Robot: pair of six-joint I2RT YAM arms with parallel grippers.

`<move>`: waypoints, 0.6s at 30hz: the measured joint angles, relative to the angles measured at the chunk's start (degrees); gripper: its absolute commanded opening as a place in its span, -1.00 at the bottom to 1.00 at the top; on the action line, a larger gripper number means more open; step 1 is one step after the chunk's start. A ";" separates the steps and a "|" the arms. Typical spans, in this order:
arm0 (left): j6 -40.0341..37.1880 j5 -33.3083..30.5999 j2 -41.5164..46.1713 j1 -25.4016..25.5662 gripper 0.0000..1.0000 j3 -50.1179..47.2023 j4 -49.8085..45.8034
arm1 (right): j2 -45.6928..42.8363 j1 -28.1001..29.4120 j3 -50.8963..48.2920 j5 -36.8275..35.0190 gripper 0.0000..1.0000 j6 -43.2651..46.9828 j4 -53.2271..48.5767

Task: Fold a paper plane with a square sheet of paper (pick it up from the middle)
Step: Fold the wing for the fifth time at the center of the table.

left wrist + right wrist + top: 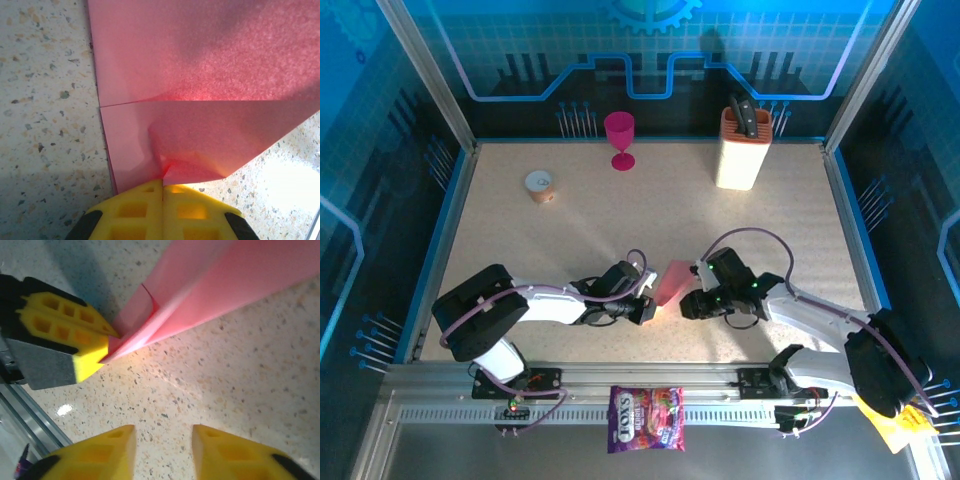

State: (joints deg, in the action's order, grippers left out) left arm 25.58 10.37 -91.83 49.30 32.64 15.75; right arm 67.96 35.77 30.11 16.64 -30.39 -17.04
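The salmon-pink sheet of paper [672, 283] is folded into overlapping layers with a straight crease [200, 75] and stands tilted up off the table. My left gripper [162, 182] is shut on its lower corner, the yellow fingers pressed together on the paper. In the right wrist view the left gripper [95, 352] pinches that corner while the paper [225, 280] rises away to the upper right. My right gripper [164, 440] is open over bare tabletop, a little short of the paper and touching nothing. From above, the right gripper [688, 303] sits just right of the left gripper [648, 305].
A magenta goblet [619, 135] and a cream knife block [744, 148] stand at the back of the table. A small round cup [539, 185] lies at the back left. A purple candy bag [646, 418] rests on the front rail, and a yellow wrapper [900, 420] lies by the right base.
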 measured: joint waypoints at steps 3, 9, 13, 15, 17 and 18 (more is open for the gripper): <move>0.00 0.00 0.00 0.00 -1.00 0.00 0.00 | 0.02 0.20 3.04 -2.58 0.14 -1.05 -2.73; 0.00 0.00 0.00 0.00 -1.00 0.00 0.00 | 0.70 2.34 10.25 -7.17 0.26 -6.99 -6.58; 0.00 0.00 0.00 0.00 -1.00 0.00 0.00 | 1.64 6.08 11.91 -9.42 0.13 -10.12 -7.67; 0.00 0.00 0.00 0.00 -1.00 0.02 0.00 | 1.84 7.65 11.96 -10.08 -0.07 -11.32 -7.58; 0.00 0.02 -0.02 0.00 -1.00 0.04 -0.02 | 1.79 8.24 11.37 -10.23 -0.32 -11.98 -6.73; 0.00 0.02 -0.02 0.00 -1.00 0.04 -0.02 | 1.64 8.35 10.54 -10.29 -0.41 -12.07 -5.64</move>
State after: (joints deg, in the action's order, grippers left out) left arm 25.58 10.39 -91.85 49.30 32.69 15.73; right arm 69.60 44.12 40.64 6.35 -42.46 -22.68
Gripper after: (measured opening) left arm 0.064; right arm 0.362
